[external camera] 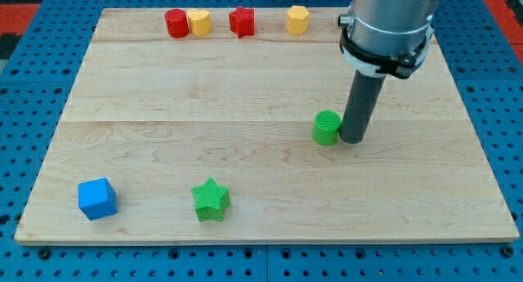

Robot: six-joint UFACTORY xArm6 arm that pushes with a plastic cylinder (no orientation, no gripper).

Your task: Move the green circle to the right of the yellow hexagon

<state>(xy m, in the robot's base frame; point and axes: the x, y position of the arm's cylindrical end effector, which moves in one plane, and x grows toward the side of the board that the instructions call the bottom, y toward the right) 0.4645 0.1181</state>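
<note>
The green circle lies on the wooden board right of centre. My tip stands just at its right side, touching it or nearly so. The yellow hexagon sits at the view's top edge of the board, above and slightly left of the green circle. The arm's grey body hangs over the top right of the board, just right of the hexagon.
Along the top edge, from left, stand a red circle, a yellow block of unclear shape touching it, and a red star. A green star and a blue cube lie at the bottom left.
</note>
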